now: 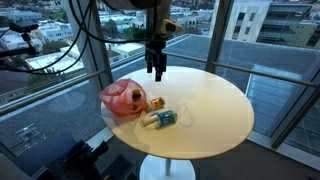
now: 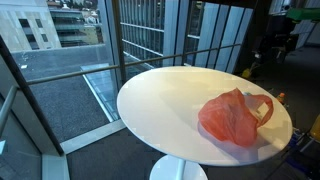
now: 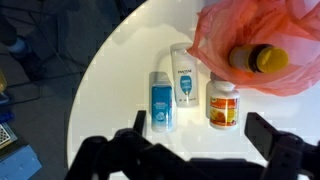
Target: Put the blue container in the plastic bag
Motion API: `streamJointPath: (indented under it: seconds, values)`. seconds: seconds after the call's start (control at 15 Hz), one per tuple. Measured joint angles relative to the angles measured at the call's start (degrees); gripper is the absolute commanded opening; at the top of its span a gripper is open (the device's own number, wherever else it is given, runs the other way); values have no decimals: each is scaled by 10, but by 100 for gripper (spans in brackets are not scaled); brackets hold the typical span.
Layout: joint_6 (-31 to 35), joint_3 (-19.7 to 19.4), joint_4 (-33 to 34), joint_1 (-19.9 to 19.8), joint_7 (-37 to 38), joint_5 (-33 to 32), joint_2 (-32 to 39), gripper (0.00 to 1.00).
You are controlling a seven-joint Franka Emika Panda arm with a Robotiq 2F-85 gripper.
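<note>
The blue container (image 3: 161, 102) lies flat on the round white table (image 3: 120, 70), left of a white bottle with a blue label (image 3: 184, 77). The red plastic bag (image 3: 255, 40) lies at the upper right, with a yellow-capped bottle (image 3: 262, 60) at its mouth. In an exterior view the blue container (image 1: 165, 119) lies near the table's middle, beside the bag (image 1: 125, 98). My gripper (image 3: 200, 135) is open and empty. It hangs well above the table (image 1: 156, 70), apart from everything. The bag also shows in an exterior view (image 2: 235, 117).
A white bottle with an orange label (image 3: 224, 103) lies right of the blue-labelled bottle, just below the bag. Glass walls and railings (image 1: 250, 70) surround the table (image 1: 215, 110). Dark equipment (image 1: 80, 155) stands low beside the table.
</note>
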Motion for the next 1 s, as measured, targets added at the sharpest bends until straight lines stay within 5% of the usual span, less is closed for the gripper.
streamJointPath:
  seconds: [1.0]
  values:
    - [102, -40, 3, -12, 1, 0, 120, 100]
